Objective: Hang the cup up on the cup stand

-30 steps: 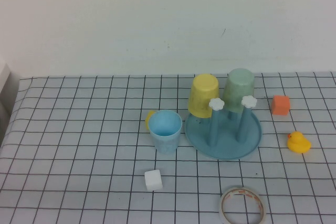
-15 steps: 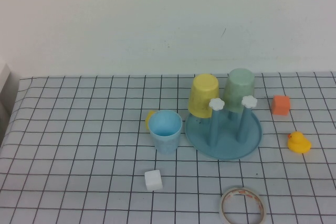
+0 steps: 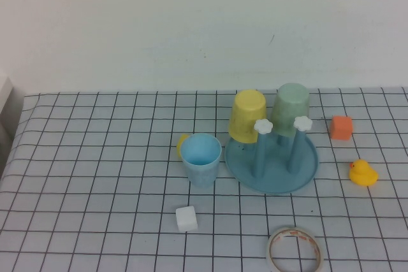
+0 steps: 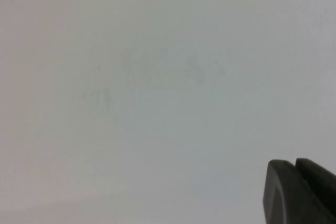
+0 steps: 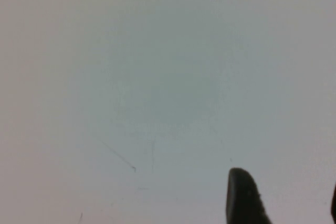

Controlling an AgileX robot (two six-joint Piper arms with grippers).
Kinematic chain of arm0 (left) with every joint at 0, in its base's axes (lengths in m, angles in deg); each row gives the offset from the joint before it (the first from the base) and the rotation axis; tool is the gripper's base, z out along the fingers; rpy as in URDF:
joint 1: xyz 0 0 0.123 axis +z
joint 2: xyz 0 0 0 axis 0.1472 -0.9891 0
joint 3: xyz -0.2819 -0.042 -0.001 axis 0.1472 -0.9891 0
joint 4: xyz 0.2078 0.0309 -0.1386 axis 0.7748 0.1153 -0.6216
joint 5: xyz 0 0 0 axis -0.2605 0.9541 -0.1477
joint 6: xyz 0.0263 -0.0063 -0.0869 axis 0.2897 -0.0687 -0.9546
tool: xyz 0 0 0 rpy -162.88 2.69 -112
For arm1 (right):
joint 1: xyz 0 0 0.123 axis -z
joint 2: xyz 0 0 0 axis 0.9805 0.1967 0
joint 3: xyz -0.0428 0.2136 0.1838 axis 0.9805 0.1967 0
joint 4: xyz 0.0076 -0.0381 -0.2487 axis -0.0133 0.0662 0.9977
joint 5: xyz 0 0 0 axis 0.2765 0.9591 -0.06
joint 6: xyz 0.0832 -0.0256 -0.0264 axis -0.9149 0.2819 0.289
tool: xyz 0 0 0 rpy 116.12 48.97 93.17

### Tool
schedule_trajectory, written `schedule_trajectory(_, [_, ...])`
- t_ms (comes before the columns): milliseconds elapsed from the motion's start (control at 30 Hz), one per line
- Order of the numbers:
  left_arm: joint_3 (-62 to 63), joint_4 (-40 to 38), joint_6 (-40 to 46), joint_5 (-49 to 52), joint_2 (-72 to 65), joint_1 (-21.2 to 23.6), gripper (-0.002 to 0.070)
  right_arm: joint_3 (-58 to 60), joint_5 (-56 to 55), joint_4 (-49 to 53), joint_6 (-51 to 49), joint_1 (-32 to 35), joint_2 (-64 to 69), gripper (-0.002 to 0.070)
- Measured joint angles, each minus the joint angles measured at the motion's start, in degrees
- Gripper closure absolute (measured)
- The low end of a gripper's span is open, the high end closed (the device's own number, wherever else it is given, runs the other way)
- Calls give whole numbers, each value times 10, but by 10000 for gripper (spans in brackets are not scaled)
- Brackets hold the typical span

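The cup point(image 3: 201, 158), a light blue tumbler, stands upright and mouth up on the checked cloth, just left of the cup stand point(image 3: 271, 169). The stand's round blue-grey tray carries two bare blue pegs with white flower caps point(image 3: 262, 126) at its front. A yellow cup point(image 3: 247, 115) and a pale green cup point(image 3: 291, 109) hang upside down on its back pegs. Neither arm shows in the high view. In the left wrist view my left gripper point(image 4: 294, 164) is shut and faces a blank wall. My right gripper point(image 5: 286, 187) is open with nothing between its fingers, also facing the wall.
A small yellow object point(image 3: 182, 145) peeks out behind the cup. A white cube point(image 3: 186, 218) lies in front of it. A tape roll point(image 3: 294, 251) sits at the front edge, with a yellow duck point(image 3: 362, 173) and an orange block point(image 3: 342, 127) right of the stand.
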Motion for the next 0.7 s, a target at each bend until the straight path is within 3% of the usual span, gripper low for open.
schedule_trajectory(33, [30, 3, 0, 47, -19, 0, 676, -43, 81, 20, -3, 0, 0, 333])
schedule_trajectory(200, [93, -51, 50, 173, -88, 0, 676, -166, 260, 43, 10, 0, 26, 333])
schedule_trajectory(333, [117, -181, 139, 249, -165, 0, 676, -238, 384, 39, 69, 0, 109, 333])
schedule_trajectory(367, [117, -252, 182, 268, -196, 0, 676, -262, 425, 32, 104, 0, 163, 333])
schedule_trajectory(500, [117, -375, 243, 288, -260, 0, 676, -281, 455, 11, 136, 0, 259, 333])
schedule_trajectory(700, [117, -441, 258, 328, -338, 0, 676, -281, 448, 4, 139, 0, 370, 333])
